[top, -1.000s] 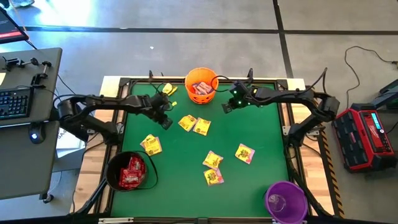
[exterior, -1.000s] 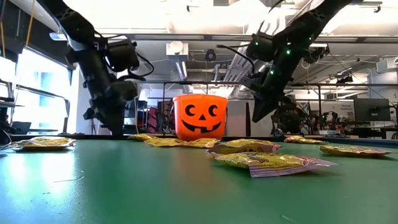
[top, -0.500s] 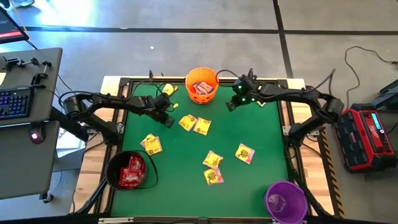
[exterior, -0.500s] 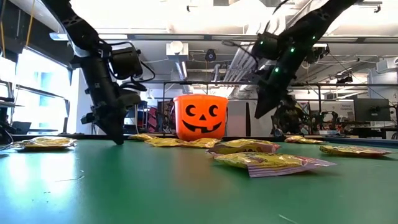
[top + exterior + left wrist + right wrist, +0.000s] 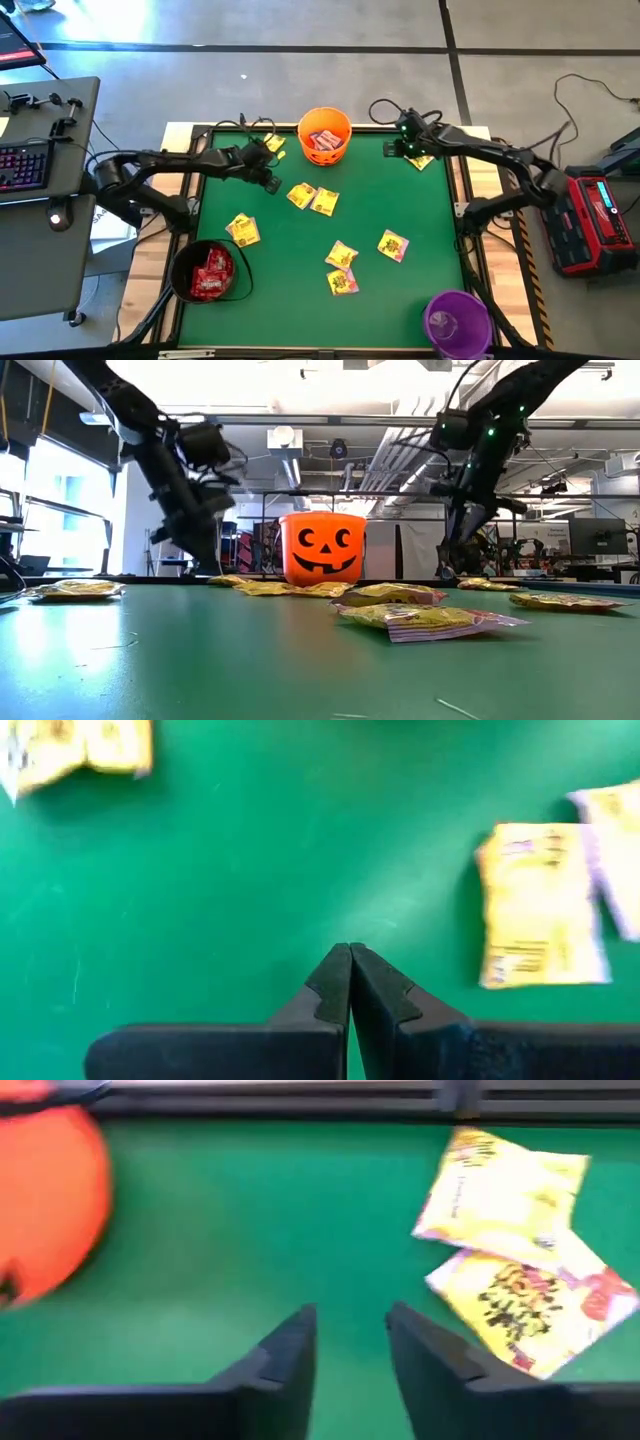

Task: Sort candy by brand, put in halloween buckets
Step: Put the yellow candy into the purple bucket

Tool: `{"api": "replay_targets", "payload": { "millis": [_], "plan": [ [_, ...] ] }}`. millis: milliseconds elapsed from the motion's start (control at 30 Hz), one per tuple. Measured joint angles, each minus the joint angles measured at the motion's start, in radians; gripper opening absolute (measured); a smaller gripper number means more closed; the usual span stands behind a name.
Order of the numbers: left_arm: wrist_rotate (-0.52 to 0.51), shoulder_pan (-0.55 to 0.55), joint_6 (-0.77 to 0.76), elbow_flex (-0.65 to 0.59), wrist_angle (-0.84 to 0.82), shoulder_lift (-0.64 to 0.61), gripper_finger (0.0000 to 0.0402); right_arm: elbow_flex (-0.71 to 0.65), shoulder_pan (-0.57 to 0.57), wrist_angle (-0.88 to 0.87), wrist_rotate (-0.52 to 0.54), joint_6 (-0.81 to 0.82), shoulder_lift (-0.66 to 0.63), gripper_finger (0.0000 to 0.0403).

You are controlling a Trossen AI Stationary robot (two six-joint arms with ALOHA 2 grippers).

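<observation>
right hand (image 5: 350,1342) parted above flat green felt (image 5: 250,1230), crinkly yellow packets (image 5: 520,1245) near, left hand (image 5: 350,982) pinched shut, empty

buckets: 3, one orange (image 5: 324,136), one black (image 5: 208,273), one purple (image 5: 459,322)
yellow packets loose on the green table (image 5: 290,300): about 9 seen from above, incl. two by the right gripper (image 5: 404,150) and one or two behind the left gripper (image 5: 272,182)
red packets: a pile in the black bucket, number unclear
arms: 2
</observation>
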Motion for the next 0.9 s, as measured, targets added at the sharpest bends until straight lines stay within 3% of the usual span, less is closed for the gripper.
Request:
{"api": "replay_targets", "payload": {
  "millis": [200,333,733,900],
  "plan": [
    [-0.024,-0.002,0.028,0.012,0.023,-0.14,0.0,0.0,-0.047,0.004,0.166,0.098,0.081,0.0224],
    [-0.048,-0.003,-0.043,0.012,0.047,-0.215,0.0,0.0,-0.079,-0.004,0.228,0.14,0.135,0.0265],
    [-0.09,-0.004,-0.041,0.012,0.04,-0.275,0.0,0.0,-0.153,0.085,0.157,0.161,0.277,0.0272],
    [-0.089,-0.004,-0.024,0.012,0.031,-0.274,0.0,0.001,-0.154,0.088,0.166,0.184,0.328,0.0254]
  ]
}}
